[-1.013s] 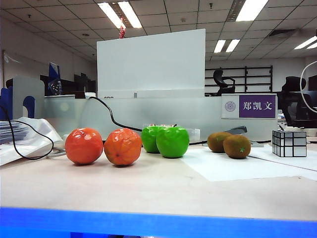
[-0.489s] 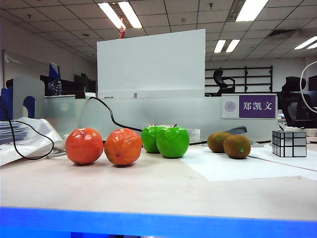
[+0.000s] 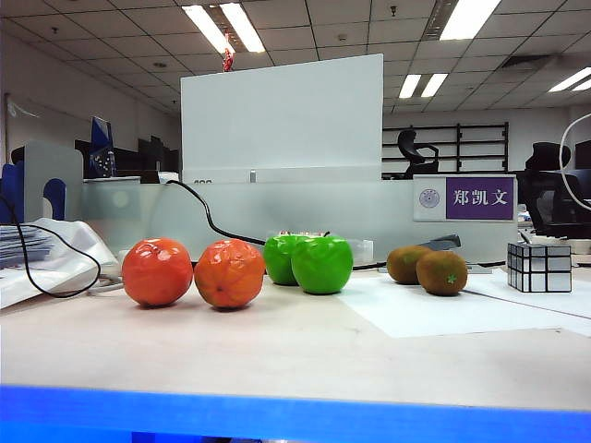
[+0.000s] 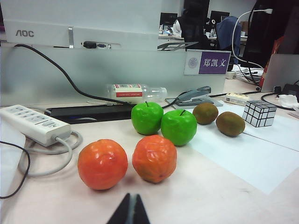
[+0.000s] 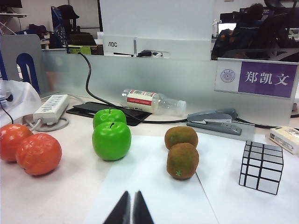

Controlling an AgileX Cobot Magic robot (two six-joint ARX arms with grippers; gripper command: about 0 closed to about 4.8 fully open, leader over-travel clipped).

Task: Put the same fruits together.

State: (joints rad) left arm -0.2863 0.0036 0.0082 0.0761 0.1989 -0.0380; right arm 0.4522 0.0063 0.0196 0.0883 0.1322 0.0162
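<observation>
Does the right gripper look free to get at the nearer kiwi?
Probably yes: the shut right gripper points at the nearer kiwi across bare white paper; the mirror cube stands off to one side.

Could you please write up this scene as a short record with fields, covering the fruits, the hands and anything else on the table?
orange-red fruits: two, side by side, left of the row
green apples: two, close together, middle
kiwis: two, close together on the white paper, right
sorting: each kind already paired
left hand: shut, empty, low in front of the orange-red fruits
right hand: shut, empty, over the white paper before the kiwis
mirror cube: far right, apart from the fruits
power strip: behind the orange-red fruits
</observation>
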